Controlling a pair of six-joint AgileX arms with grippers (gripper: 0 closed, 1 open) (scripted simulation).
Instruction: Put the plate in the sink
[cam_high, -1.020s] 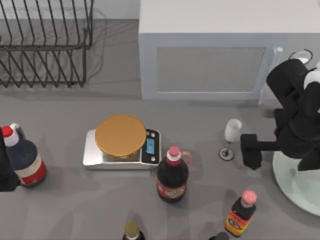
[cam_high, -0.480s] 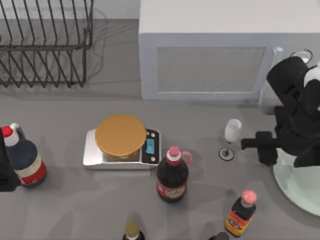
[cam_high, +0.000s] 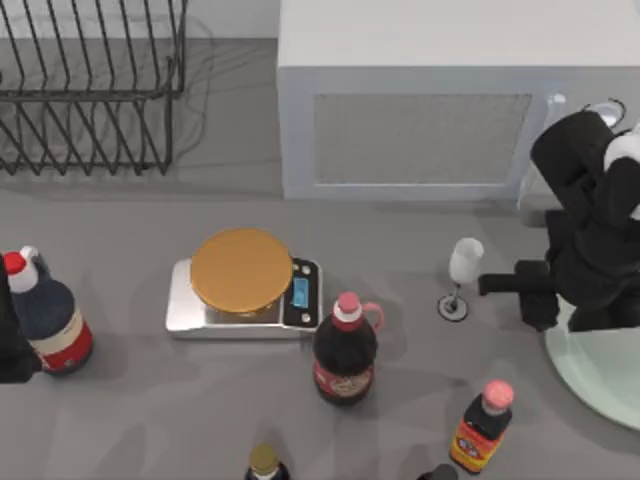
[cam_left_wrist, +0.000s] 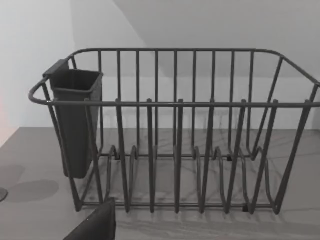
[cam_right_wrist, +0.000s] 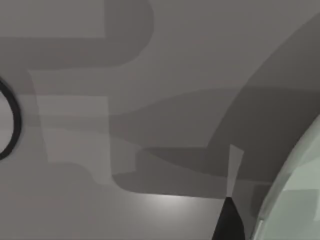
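The pale mint-green plate (cam_high: 600, 375) lies flat at the table's right edge, partly under my right arm; its glossy rim (cam_right_wrist: 295, 200) also appears in the right wrist view. My right gripper (cam_high: 532, 296) hangs over the plate's left rim and is open, one dark fingertip (cam_right_wrist: 227, 220) just beside the rim and holding nothing. A straight white edge (cam_high: 232, 18) behind the rack at the back left is the foot of the wall. My left arm (cam_high: 10, 340) is parked at the left edge.
A wine glass (cam_high: 460, 275) stands just left of the right gripper. A white microwave (cam_high: 420, 95) fills the back. A scale with an orange-brown disc (cam_high: 242, 270), several bottles (cam_high: 345, 350) and a wire dish rack (cam_high: 90, 90) occupy the middle and left.
My right gripper has slid right, away from the wine glass and onto the plate's left rim. The plate and the left arm have not moved.
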